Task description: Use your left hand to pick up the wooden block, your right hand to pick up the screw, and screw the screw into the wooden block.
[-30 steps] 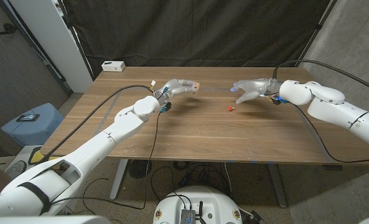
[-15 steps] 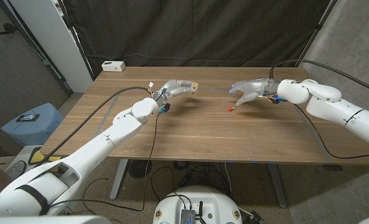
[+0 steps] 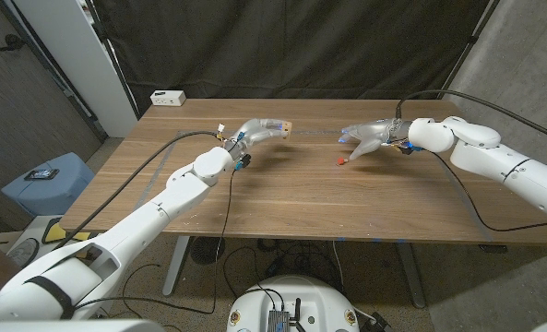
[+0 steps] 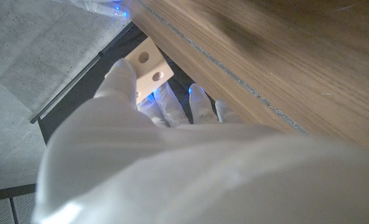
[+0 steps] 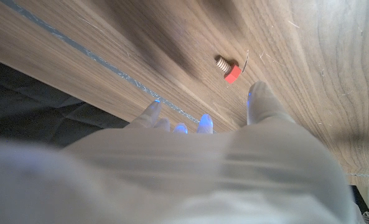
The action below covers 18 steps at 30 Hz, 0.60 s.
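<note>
My left hand (image 3: 259, 130) holds the pale wooden block (image 3: 287, 126) lifted above the table's far middle. In the left wrist view the wooden block (image 4: 149, 67) shows two drilled holes and sits pinched at the tips of my left hand (image 4: 172, 149). The screw (image 3: 342, 160), red-headed with a short threaded shank, lies on the table. My right hand (image 3: 370, 136) hovers just beyond it with fingers spread and nothing in them. In the right wrist view the screw (image 5: 228, 70) lies on its side a little past the fingertips of my right hand (image 5: 234, 155).
A white power strip (image 3: 168, 97) sits at the table's far left corner. A strip of tape (image 5: 103, 62) runs across the wood near the far edge. A black curtain hangs behind the table (image 3: 291, 207).
My right hand has lowered slightly toward the screw. My left hand with the block has barely moved.
</note>
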{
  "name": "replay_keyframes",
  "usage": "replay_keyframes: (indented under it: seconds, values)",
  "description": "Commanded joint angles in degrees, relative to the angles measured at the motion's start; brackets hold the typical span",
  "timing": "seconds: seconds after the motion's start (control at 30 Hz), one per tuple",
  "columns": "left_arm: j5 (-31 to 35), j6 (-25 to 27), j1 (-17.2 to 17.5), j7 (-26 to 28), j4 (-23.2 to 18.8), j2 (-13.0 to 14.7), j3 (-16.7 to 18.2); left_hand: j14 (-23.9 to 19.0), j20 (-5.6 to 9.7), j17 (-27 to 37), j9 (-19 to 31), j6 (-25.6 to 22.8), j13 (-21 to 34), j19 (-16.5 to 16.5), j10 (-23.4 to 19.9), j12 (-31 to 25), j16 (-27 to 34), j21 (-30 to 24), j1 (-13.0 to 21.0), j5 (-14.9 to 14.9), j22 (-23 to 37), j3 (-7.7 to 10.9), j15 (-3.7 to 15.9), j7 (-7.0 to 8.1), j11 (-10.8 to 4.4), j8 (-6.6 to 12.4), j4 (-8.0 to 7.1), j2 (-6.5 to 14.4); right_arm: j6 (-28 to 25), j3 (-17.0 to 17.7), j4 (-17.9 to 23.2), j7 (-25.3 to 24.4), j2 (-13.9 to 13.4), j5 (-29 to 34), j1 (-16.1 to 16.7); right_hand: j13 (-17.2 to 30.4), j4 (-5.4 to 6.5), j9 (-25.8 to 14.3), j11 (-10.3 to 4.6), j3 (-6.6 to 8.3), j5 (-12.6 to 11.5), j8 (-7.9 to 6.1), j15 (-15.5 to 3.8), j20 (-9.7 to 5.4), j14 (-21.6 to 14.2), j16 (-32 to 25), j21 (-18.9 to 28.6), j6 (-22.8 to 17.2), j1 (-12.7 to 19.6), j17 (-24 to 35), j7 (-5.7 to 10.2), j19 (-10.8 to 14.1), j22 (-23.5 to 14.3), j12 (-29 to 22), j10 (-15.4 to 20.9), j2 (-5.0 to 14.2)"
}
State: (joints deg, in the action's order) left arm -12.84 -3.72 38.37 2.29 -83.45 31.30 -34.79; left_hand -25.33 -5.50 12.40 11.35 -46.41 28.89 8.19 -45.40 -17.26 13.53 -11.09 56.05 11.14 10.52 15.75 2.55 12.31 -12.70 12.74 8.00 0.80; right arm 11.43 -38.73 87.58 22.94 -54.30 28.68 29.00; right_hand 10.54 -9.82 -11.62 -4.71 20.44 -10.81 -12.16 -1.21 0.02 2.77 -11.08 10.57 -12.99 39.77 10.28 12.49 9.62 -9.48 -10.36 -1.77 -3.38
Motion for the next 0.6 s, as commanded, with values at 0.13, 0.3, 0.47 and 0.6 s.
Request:
replay_keyframes:
  seconds: [0.13, 0.3, 0.47, 0.6]
  values:
    - [-0.5, -0.7, -0.3, -1.1, 1.3, 0.3, 0.2, 0.1, 0.14, 0.3, 0.1, -0.3, 0.2, 0.1, 0.2, 0.4, -0.1, -0.3, 0.1, 0.5, 0.2, -0.22, 6.35, 0.16, -0.02, 0.28, -0.10, 0.7, 3.2, -2.7, -5.2, -0.3, 2.7, 1.4, -2.9, 0.2, 0.31, -0.2, 0.01, 0.06, -0.3, -0.42, 0.08, 0.26, 0.1, 0.1, 0.0, -0.6, 0.0, 0.3, 0.10, 0.2, -0.1, 0.2, -0.5, -0.84]
    - [-0.7, -1.2, -0.7, -1.7, 2.0, 0.1, 0.1, 0.1, 0.13, 0.3, 0.1, -0.3, 0.2, 0.0, 0.3, 0.4, 0.0, -0.3, 0.1, 0.5, 0.2, -0.22, 6.43, 0.17, -0.02, 0.28, -0.09, 0.7, 4.4, -3.1, -6.4, -1.3, 3.2, 1.5, -3.3, 0.2, 0.35, -0.2, 0.06, 0.08, -0.3, -0.60, 0.08, 0.23, -0.1, 0.0, 0.1, -1.0, 0.2, 0.3, 0.09, 0.3, -0.1, 0.0, -0.3, -0.84]
    - [-1.0, -1.7, -1.1, -2.5, 3.0, -0.2, -0.1, 0.3, 0.09, 0.3, 0.1, -0.2, 0.2, -0.1, 0.4, 0.6, 0.0, -0.3, 0.1, 0.5, 0.2, -0.24, 6.51, 0.19, 0.00, 0.23, -0.09, 0.8, 5.3, -3.5, -7.4, -2.0, 3.5, 1.8, -3.6, 0.2, 0.35, -0.3, -0.03, 0.12, -0.3, -0.78, 0.00, 0.22, -0.3, -0.1, 0.1, -1.4, 0.4, 0.3, 0.11, 0.4, -0.2, -0.1, -0.2, -0.87]
    - [-1.0, -1.0, -1.4, -2.4, 3.1, -0.5, -0.3, 0.2, 0.16, 0.4, 0.1, -0.2, 0.2, -0.1, 0.5, 0.7, 0.0, -0.3, 0.1, 0.5, 0.2, -0.27, 6.44, 0.19, 0.00, 0.22, -0.07, 0.8, 6.0, -3.8, -8.1, -3.0, 3.8, 2.1, -3.7, 0.2, 0.33, -0.3, -0.04, 0.16, -0.4, -0.97, 0.01, 0.23, -0.4, -0.2, 0.2, -1.8, 0.6, 0.3, 0.10, 0.5, -0.2, -0.1, -0.2, -0.89]
